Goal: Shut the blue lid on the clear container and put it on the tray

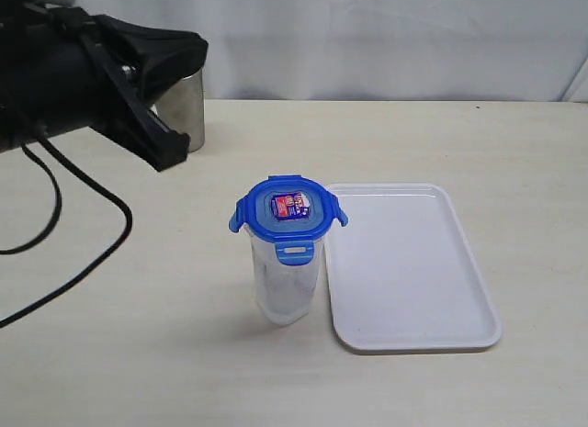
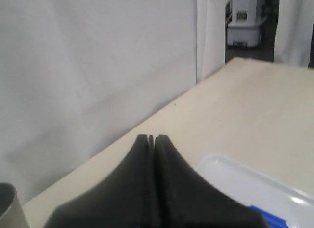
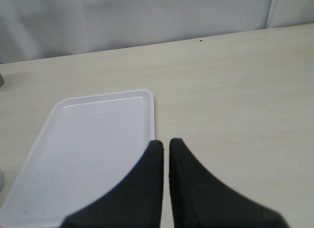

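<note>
Left gripper (image 1: pixel 168 157) hangs closed and empty over the far left of the table (image 1: pixel 441 133); right gripper (image 3: pixel 166 142), closed and empty too, is near the tray (image 1: pixel 418 280). Wearing the blue lid (image 1: pixel 288 216), the clear container (image 1: pixel 287 294) stands just left of the tray: likely light, stiff, slick and tippy, best gripped mid-body.

No text is legible. One label is present: a red-and-blue sticker (image 1: pixel 288 207) on the blue lid (image 1: pixel 288 230), well apart from the fingers (image 1: pixel 154 138) of the left gripper (image 1: pixel 167 159). Its print is too small to read.
</note>
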### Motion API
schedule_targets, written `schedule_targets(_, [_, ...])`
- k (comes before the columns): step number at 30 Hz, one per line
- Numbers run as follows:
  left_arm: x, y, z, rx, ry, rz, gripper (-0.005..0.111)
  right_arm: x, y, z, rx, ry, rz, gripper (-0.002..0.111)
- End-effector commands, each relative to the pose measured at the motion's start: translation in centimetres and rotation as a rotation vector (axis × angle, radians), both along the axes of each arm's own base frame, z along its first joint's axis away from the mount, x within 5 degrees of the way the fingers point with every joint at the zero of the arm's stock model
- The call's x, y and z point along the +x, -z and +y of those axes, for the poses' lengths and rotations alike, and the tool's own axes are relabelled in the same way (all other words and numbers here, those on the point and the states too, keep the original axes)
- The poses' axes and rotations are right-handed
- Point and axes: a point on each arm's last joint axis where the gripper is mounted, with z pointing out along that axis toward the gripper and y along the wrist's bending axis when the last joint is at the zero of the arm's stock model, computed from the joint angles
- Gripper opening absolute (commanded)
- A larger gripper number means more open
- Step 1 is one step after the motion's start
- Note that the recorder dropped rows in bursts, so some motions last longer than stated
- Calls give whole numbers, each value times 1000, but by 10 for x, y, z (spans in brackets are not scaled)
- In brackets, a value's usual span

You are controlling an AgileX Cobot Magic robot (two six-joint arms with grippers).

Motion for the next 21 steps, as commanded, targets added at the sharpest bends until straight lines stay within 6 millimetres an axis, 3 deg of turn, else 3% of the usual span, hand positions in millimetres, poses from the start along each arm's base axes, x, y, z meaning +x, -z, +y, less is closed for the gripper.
schedule_targets(1, [14,-2,35,-185,-76,1,0,0,1,0,2,5,-5,5])
schedule_targets(6, [37,2,76,-369,-176,76,0,0,1,0,2,5,-5,5])
schedule_targets(7, [48,16,90,-387,-203,155,0,0,1,0,2,5,-5,5])
schedule_targets(9, [56,34,99,-348,-199,235,0,0,1,0,2,5,-5,5])
schedule_targets(11, [61,50,99,-324,-119,283,0,0,1,0,2,5,-5,5])
schedule_targets(15, [60,76,79,-322,211,269,0,0,1,0,2,5,-5,5])
schedule_targets(21, [60,126,75,-174,322,305,0,0,0,0,2,5,-6,5])
